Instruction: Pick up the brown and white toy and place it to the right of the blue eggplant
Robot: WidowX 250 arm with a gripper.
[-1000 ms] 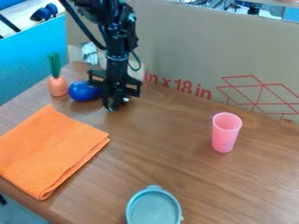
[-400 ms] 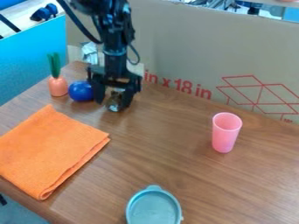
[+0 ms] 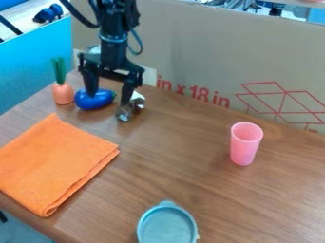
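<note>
While the black two-finger gripper is parted, a glossy blue toy eggplant with a green stem is overlapped by one finger

Although the eggplant is partly covered by the finger at the image-left side, it can be seen lying on the brown wood-grain tabletop, towards the back left. The fingers are spread wide open and pointed downward; whether the eggplant is touched by them cannot be told. Just beside it, to the right, a small silvery, shiny object is overlapped by the tip of the other finger, and its shape cannot be made out fully.

To the left of the eggplant, an orange toy carrot with a green top is stood upright. Nearer the front, a folded bright orange cloth is laid flat. Well apart, on the right, a tall translucent pink plastic cup is set upright. At the front edge of the view, a round grey-blue lidded container is partly cut off. The back is bordered by a brown cardboard sheet with red markings, the left by a bright blue panel.
</note>
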